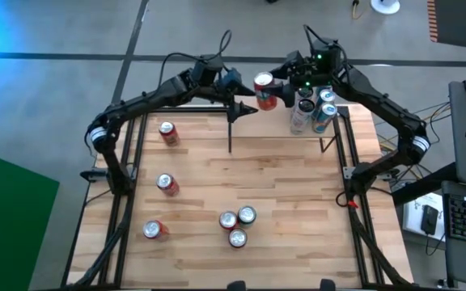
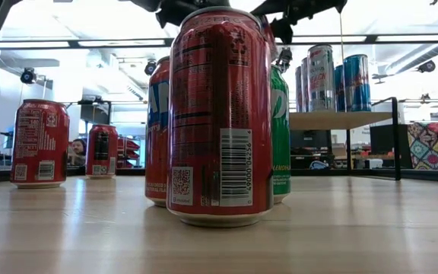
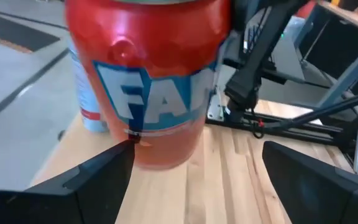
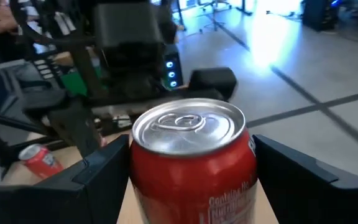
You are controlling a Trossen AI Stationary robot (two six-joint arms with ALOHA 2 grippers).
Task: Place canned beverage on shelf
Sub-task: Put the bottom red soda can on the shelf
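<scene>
Clamping the can (image 4: 191, 155) from both sides, the right hand (image 4: 191, 163) has its two fingers (image 4: 101, 174) pressed against the red wall just under the silver lid. It is only partly spread, as wide as the can itself.

The left hand (image 3: 197, 155) is spread wider and holds nothing. The can (image 3: 148, 81) stands just ahead of its fingertips: one finger (image 3: 98, 171) reaches the can's lower edge, and the other (image 3: 303, 174) is well apart from it.

From above, the can (image 1: 264, 90) sits between the two hands at the shelf's left end, just beside the shelf cans (image 1: 324, 113). The right hand (image 1: 277, 87) comes at it from the shelf-can side and the left hand (image 1: 247, 107) from the opposite side. Whether the can's base rests on the shelf or hangs just over it I cannot tell.

The left wrist view alone shows the blue and white lettering on the can, with a pale can (image 3: 84, 93) close behind it. The right wrist view alone shows the unopened pull-tab lid.

The low view shows the shelf (image 2: 341, 120) edge-on on its black uprights, beyond and above the tabletop (image 2: 356, 228), with the shelf cans (image 2: 333, 76) upright on it. A large red can (image 2: 219, 114) close to the lens blocks the held can. The high view shows six loose cans (image 1: 166, 184) scattered on the tabletop (image 1: 298, 202), well apart from the shelf.
</scene>
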